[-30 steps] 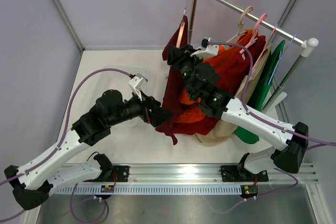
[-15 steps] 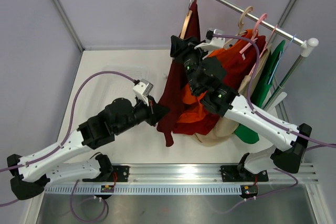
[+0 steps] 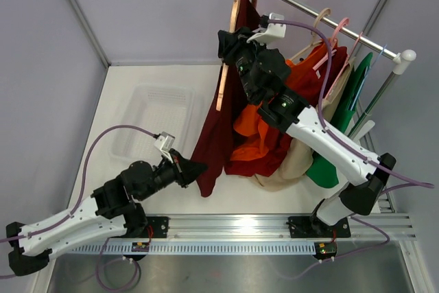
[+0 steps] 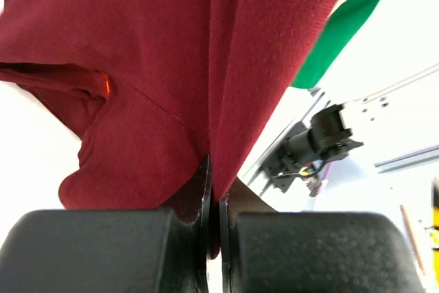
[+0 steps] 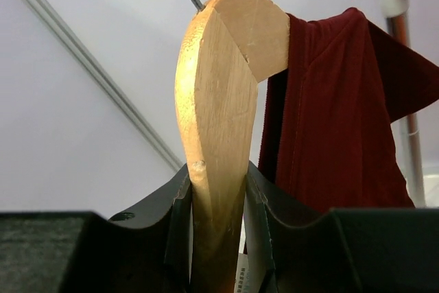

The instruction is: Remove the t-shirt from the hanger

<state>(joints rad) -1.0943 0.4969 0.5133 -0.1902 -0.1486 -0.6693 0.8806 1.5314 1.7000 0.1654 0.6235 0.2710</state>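
The left tool point(image 3: 191, 169) is pinched together on the bottom edge of the dark red t-shirt point(image 3: 214, 128), with the cloth caught between its fingers point(image 4: 199, 195). The left arm point(image 3: 75, 217) lies low and stretched out over the white surface point(image 3: 260, 197), wrist pointing right. The right tool point(image 5: 216, 190) is clamped on the wooden hanger point(image 5: 223, 87). The right arm point(image 3: 322, 142) is raised and extended, holding it high beside the rail point(image 3: 322, 12). The t-shirt hangs from the hanger's upper part and stretches down to the left tool.

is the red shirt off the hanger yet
Half off: the shirt hangs over one side of the hanger, whose other arm is bare.
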